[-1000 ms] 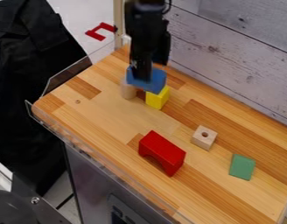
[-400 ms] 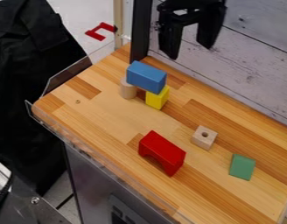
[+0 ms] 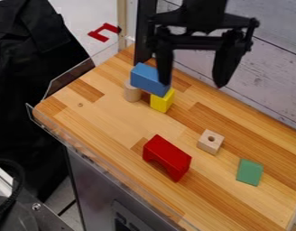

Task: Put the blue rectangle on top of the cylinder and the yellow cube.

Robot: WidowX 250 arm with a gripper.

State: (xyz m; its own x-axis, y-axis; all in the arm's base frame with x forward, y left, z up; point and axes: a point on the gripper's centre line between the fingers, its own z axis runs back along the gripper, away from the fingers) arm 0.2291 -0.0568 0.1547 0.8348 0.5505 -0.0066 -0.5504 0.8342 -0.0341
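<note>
Starting well left of the end effector (image 3: 192, 85), see a red bracket-shaped piece (image 3: 103, 32), off the bench (image 3: 108, 113).

Nearer, to the left of the end effector and lower, find the pale wooden cylinder (image 3: 132, 91), standing upright under the left end of the blue rectangle (image 3: 145, 78). See the latter lying level as a bridge, long axis slanting from upper left to lower right in view, right end pointing toward the lower area beneath the end effector. Under that right end, find the yellow cube (image 3: 162, 102), apart from the cylinder.

Below the end effector and slightly left, note a red arch block (image 3: 168, 155) on the bench, long axis also slanting from upper left to lower right, cutout facing the lower left.

Next, find the end effector itself, hanging wide, with nothing between the fingers, left one in view overlapping the right end of the blue rectangle; cannot tell about contact there.

Below and slightly right, see a pale wooden block (image 3: 210, 142) with a round hole facing up. Farther down and right, find a flat green piece (image 3: 250, 172). Behind and to the right, note a grey plank wall (image 3: 274, 72).
</note>
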